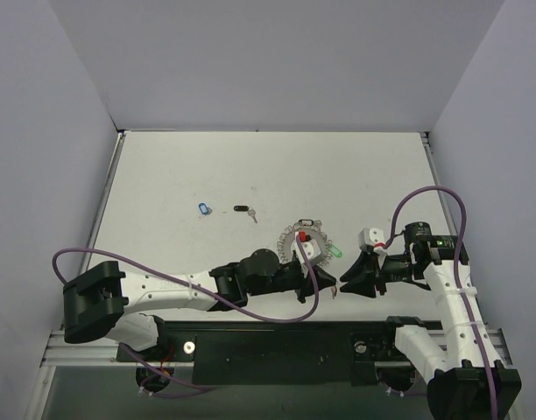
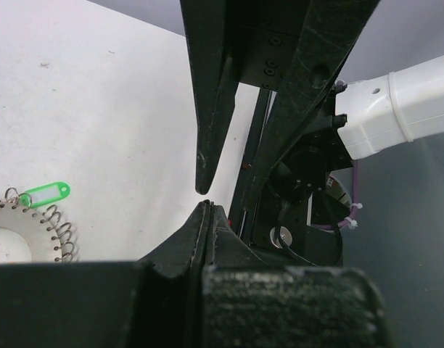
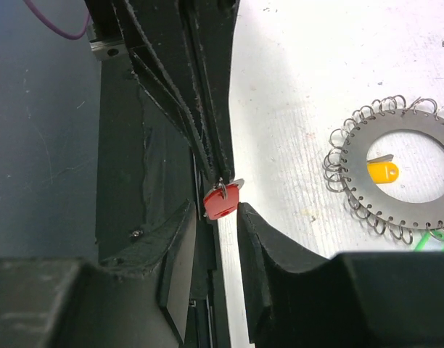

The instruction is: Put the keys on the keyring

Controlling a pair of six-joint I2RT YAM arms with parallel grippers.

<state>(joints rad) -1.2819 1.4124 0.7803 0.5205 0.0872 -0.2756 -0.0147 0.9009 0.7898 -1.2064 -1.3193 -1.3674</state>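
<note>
In the right wrist view a red key hangs from the tips of my left gripper, whose black fingers come down from above and pinch its metal end. My right gripper has its jaws apart on either side of the red tag; neither finger touches the tag. From above, the left gripper and the right gripper meet tip to tip. Just behind them the keyring lies flat, its silver plate rimmed with wire loops, with a green tag on it and a yellow key in its open centre.
A blue key and a black key lie loose further back on the white table. The black base rail runs along the near edge under both grippers. Grey walls close in the sides and back.
</note>
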